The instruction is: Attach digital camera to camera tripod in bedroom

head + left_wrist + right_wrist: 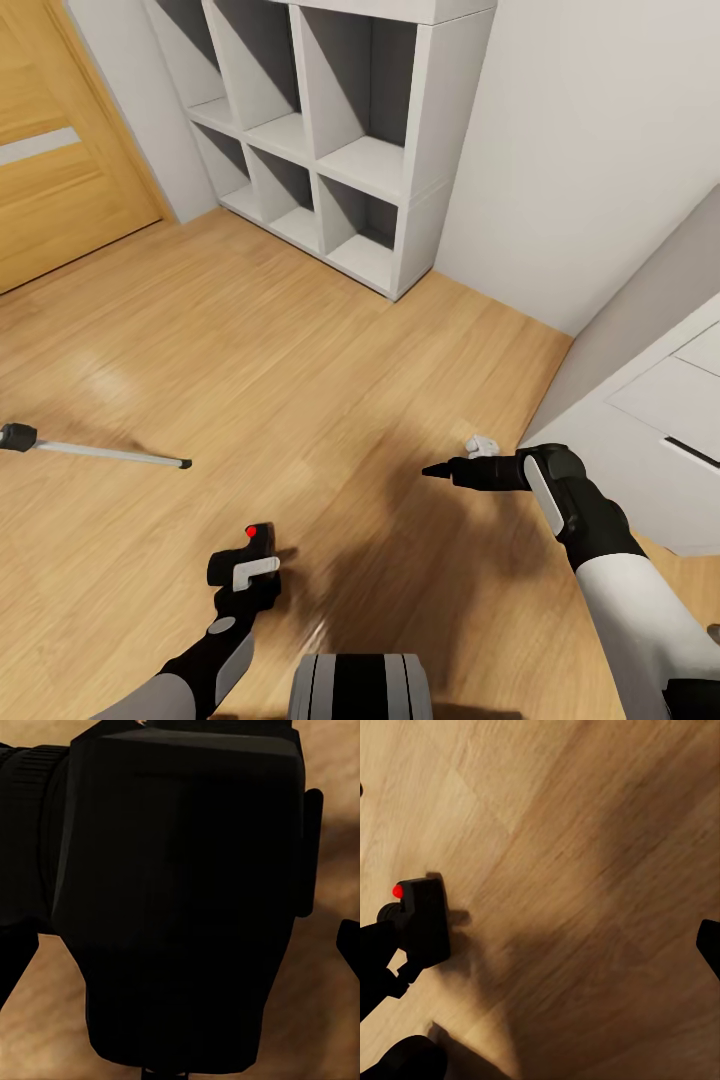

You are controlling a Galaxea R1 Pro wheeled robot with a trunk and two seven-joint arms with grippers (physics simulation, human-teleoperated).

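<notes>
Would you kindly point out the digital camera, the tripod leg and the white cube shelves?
digital camera [258,545]: head view, black body.
tripod leg [110,454]: head view, silver tube.
white cube shelves [425,150]: head view, side panel.

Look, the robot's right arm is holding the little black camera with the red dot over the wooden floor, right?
Not quite: it is the left gripper that holds the camera, not the right one. The head view shows it at the end of the left arm, over the wooden floor, red dot on top. The right gripper holds nothing there.
</notes>
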